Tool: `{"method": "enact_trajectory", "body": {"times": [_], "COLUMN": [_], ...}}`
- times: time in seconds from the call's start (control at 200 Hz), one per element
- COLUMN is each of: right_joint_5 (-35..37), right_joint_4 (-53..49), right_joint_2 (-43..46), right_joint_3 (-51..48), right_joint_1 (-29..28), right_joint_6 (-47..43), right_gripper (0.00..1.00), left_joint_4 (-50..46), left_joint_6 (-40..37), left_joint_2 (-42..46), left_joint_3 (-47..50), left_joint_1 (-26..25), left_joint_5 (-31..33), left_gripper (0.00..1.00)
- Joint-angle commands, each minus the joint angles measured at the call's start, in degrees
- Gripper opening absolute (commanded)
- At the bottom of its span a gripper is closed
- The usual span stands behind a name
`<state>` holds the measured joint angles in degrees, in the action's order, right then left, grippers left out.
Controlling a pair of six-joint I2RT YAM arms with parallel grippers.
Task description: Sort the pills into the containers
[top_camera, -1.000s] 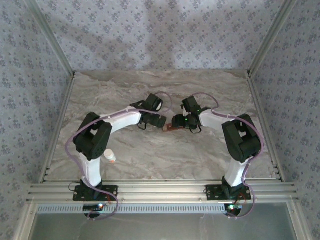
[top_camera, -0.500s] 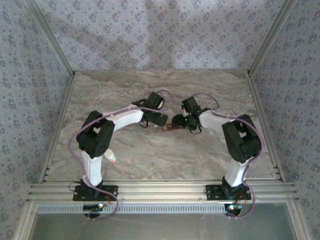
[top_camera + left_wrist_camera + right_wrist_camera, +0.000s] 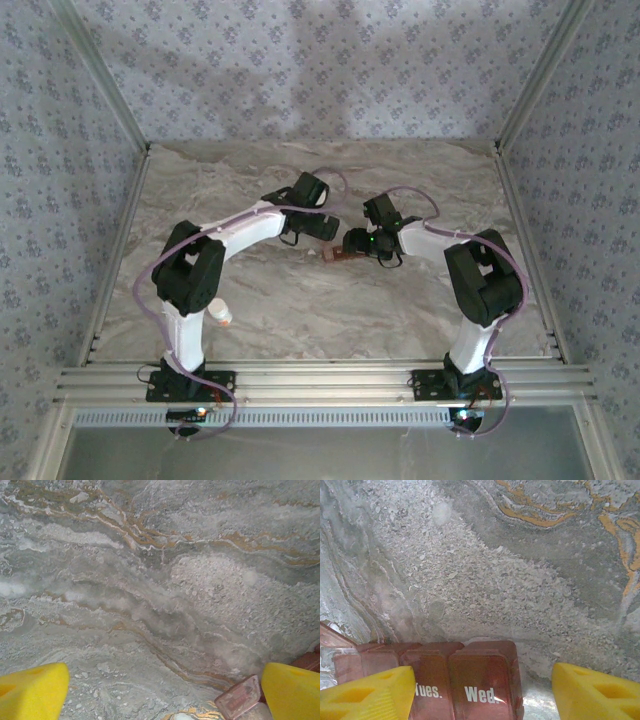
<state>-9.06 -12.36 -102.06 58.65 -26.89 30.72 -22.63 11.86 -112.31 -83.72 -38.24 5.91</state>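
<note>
The containers (image 3: 465, 677) form a dark red-brown strip with shut lids marked "Tues." and "Wed.". In the top view the strip (image 3: 340, 257) lies mid-table between the two arms. My right gripper (image 3: 482, 680) is open, its yellow fingers (image 3: 372, 692) standing on either side of the strip's end compartments. In the top view the right gripper (image 3: 353, 243) hangs just over the strip. My left gripper (image 3: 162, 682) is open over bare marble, with one corner of the containers (image 3: 239, 698) beside its right finger (image 3: 292, 690). In the top view the left gripper (image 3: 318, 227) is left of the strip. I can make out no pills.
A small white bottle with an orange-red band (image 3: 220, 315) lies near the left arm's base. Patterned walls and aluminium rails (image 3: 320, 380) close in the marble table (image 3: 300, 300) on all sides.
My left gripper has drawn back from the strip, moving a little farther from the near edge. The right gripper and the strip have stayed put.
</note>
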Motion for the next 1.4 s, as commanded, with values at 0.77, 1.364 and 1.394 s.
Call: {"method": "enact_trajectory", "body": {"times": [0.77,1.364,1.394], "right_joint_5": [-2.43,5.51,4.89], "right_joint_4": [-5.11,-6.55,-6.41], "right_joint_2": [5.74,12.85,12.60], "right_joint_3": [1.21,2.41,3.16], "right_joint_1": [-1.69,-6.32,-7.60], "right_joint_6": [-0.20,-2.76,-3.05], "right_gripper": [0.84,0.94,0.93], "left_joint_4": [5.52,-6.16,-6.56], "left_joint_6": [13.85,24.02,23.84], "left_joint_2": [20.37,43.36,43.49], "left_joint_3": [10.52,26.05,26.19], "left_joint_1": [5.00,15.87,16.95], "left_joint_5": [-2.15,3.51,3.06], "left_gripper": [0.98,0.98,0.98]}}
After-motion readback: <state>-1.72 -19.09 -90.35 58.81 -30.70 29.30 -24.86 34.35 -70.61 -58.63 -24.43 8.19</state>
